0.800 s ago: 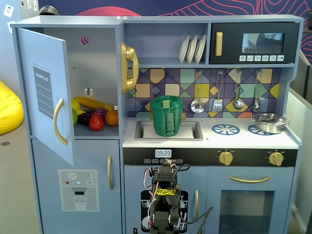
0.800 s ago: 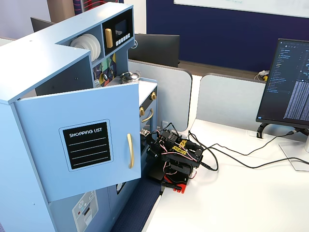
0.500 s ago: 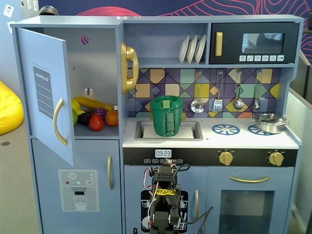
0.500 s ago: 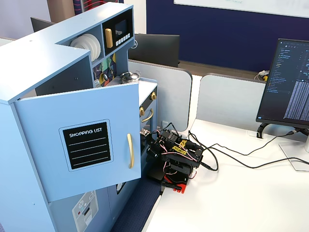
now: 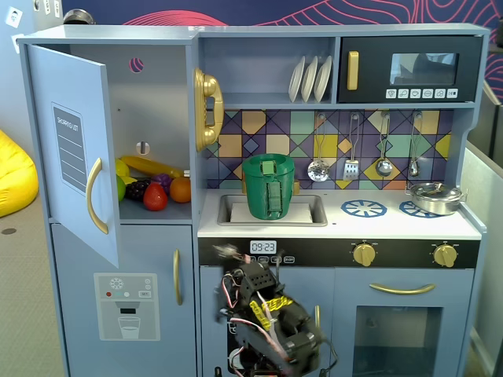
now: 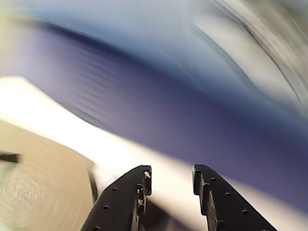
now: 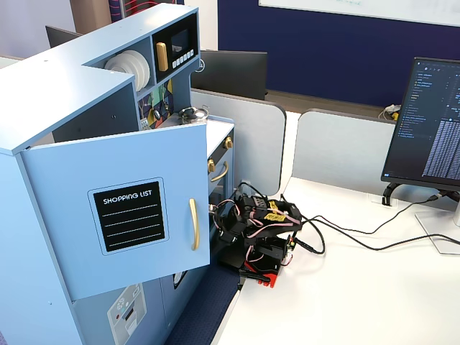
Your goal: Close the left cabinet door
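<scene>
Our claw (image 6: 169, 180) sits folded low in front of the toy kitchen, its two fingers parted with nothing between them; the wrist view is badly smeared, so we can only guess that it faces floor and a dark wall. From the front fixed view, the arm (image 5: 267, 318) crouches beneath the sink, and the left cabinet door (image 5: 75, 149) lies up and to the left of it, well apart. That door stands swung about half open, at a slant to the cabinet front, its long axis upright and its gold handle (image 5: 94, 195) near the free edge. In the side fixed view the door's face (image 7: 118, 215) points toward the camera, and the arm (image 7: 255, 233) sits beyond the free edge. We judge the claw must rise and reach left to push that edge shut.
</scene>
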Available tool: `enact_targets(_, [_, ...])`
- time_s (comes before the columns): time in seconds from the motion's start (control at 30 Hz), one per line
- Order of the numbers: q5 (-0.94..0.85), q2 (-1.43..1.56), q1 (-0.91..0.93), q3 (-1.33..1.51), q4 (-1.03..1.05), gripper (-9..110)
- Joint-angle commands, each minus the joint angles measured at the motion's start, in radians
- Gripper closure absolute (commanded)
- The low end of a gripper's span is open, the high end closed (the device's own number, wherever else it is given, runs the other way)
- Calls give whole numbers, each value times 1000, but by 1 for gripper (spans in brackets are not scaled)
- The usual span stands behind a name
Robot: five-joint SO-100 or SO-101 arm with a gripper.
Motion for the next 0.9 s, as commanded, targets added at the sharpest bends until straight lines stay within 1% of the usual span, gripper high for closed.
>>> enact_targets(0.0, [-181, -67, -431, -138, -282, 102])
enact_targets(0.13, [-342, -138, -726, -189, -517, 102])
enact_targets(0.3, [-462, -287, -927, -227, -839, 102])
enact_targets(0.5, [-552, -476, -948, -278, -1040, 102])
enact_targets(0.73, [-612, -824, -943, -532, -1184, 102])
enact_targets(0.87, [-634, -1000, -937, -690, -1215, 102])
